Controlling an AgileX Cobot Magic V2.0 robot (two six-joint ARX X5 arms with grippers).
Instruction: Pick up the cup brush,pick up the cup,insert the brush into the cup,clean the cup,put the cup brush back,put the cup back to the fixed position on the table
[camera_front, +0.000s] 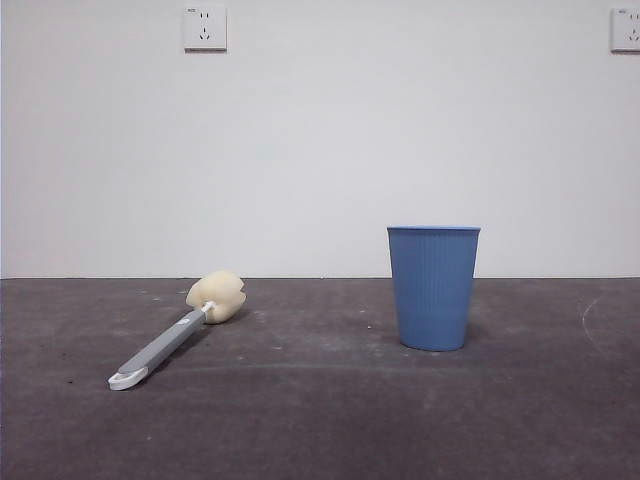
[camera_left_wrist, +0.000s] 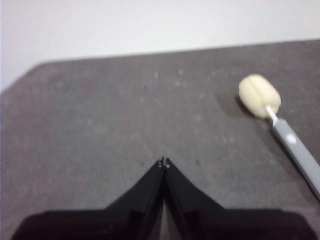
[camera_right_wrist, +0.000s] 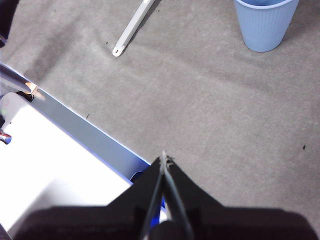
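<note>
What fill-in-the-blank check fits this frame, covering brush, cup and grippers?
1. The brush lies flat on the ____.
2. The cup stands ____, mouth up.
3. The left gripper and right gripper both have their jaws ____.
4. The brush's sponge head is cream-yellow; the cup is ____.

Missing words: table; upright; shut; blue.

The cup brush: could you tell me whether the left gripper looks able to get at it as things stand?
Probably yes. The cup brush lies flat on the table with bare surface between it and the left gripper; the cup stands well apart. The gripper would have to open first.
</note>
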